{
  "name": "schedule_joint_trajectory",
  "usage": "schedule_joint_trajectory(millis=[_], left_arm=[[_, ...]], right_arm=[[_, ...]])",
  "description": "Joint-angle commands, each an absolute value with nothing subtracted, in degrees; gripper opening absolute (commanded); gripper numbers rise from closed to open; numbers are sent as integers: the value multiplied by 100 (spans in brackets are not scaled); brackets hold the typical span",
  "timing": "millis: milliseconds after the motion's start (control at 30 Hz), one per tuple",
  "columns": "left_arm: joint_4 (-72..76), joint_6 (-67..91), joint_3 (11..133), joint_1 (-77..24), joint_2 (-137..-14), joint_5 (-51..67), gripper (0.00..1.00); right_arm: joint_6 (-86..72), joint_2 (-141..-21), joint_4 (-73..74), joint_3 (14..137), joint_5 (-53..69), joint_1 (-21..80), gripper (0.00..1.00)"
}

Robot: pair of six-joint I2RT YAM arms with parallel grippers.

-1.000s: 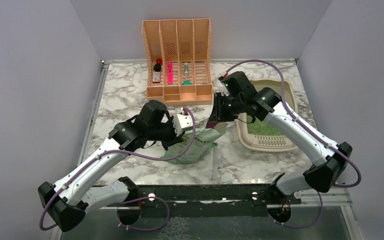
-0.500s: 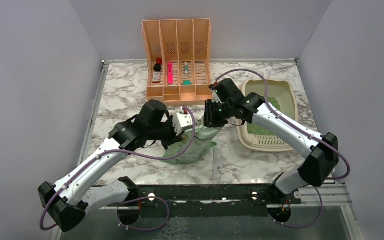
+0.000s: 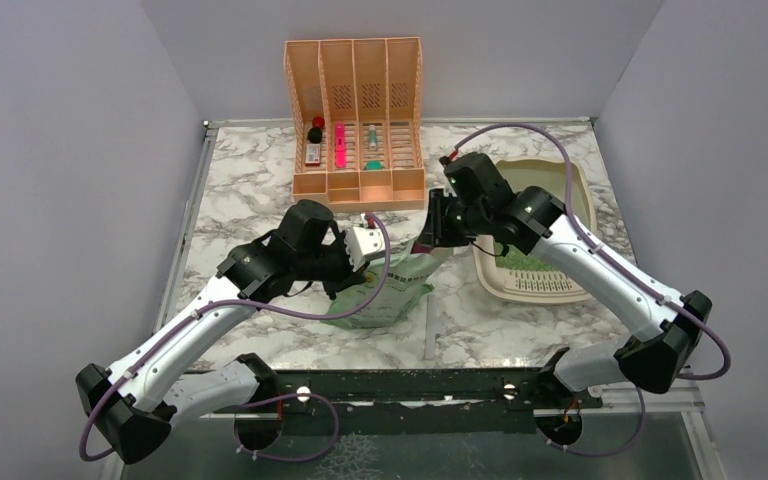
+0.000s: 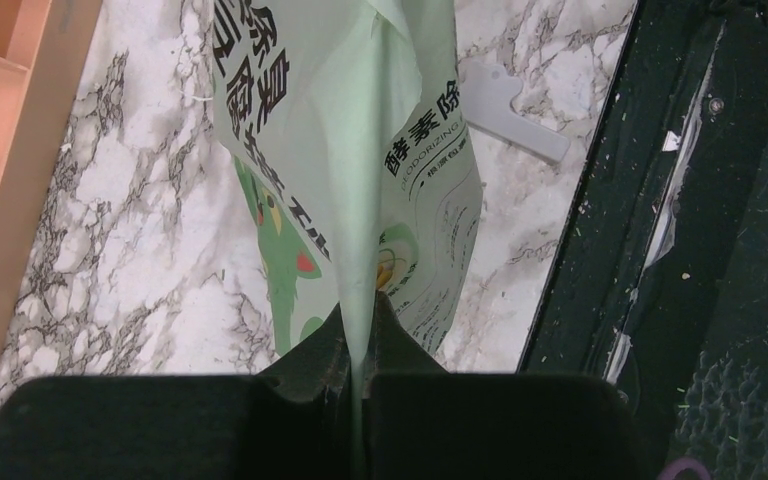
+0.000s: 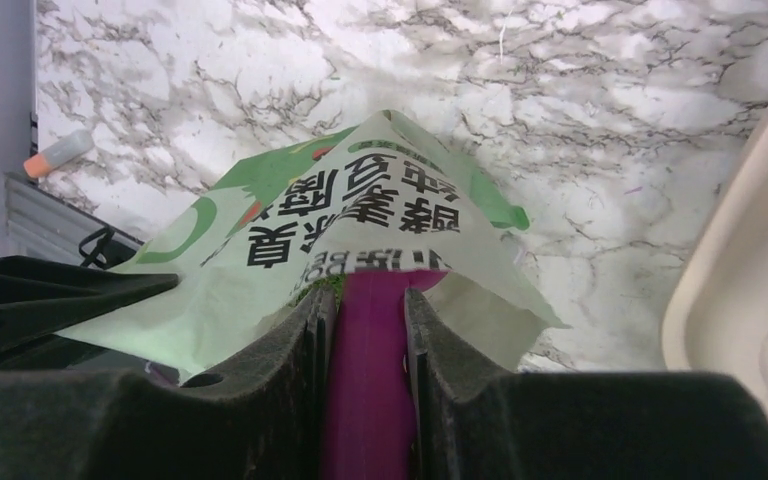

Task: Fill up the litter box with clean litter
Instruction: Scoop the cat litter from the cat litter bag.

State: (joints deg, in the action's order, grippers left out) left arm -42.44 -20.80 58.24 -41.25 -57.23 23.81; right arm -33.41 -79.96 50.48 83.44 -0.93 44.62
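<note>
Left arm: we note the left gripper (image 4: 360, 340) clamped tight on a thin fold of the pale green printed plastic bag (image 4: 355, 150). The fold rises straight out from between its fingers.

From the top camera, the bag (image 3: 392, 295) sits on the white marble counter (image 3: 250, 190) between the two arms, with its upper part lifted.

Right arm: we see the right gripper (image 5: 368, 305) at a narrow gap, closed on a magenta flat tool (image 5: 365, 380). The tool's far end passes under the printed flap at the bag's mouth and is hidden there, so we cannot tell its shape.

The beige rounded shallow plastic litter box (image 3: 538, 287) rests on the right side of the counter, with its slotted grille end towards the arm bases. It lies just right of the bag, and a strip of marble shows between them. The right forearm crosses above it.

The green granular clean litter (image 3: 522, 262) lies inside the box, showing as a patch just behind the grille. The arm covers the middle of the floor, so we cannot tell how far the layer extends.

A peach slatted file organiser (image 3: 355, 100) stands upright at the back of the counter, behind the bag.
</note>
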Motion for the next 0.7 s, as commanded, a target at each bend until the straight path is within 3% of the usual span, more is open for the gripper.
schedule_joint_trajectory(millis=[0, 133, 267, 667], left_arm=[[-3674, -2064, 5967, -4175, -5675, 2813, 0], [-3677, -2033, 5959, -4173, -5673, 2808, 0], [-3679, -1993, 5942, -4174, -5633, 2765, 0], [-3669, -1953, 5959, -4172, -5707, 2777, 0]], right_arm=[[-3298, -8317, 4800, 7815, 338, 4453, 1], [-3525, -8880, 4177, 7361, 1483, 4513, 1], [-3629, -9031, 3849, 7259, 1817, 4579, 1], [-4747, -7810, 1070, 5708, 3928, 3714, 1]])
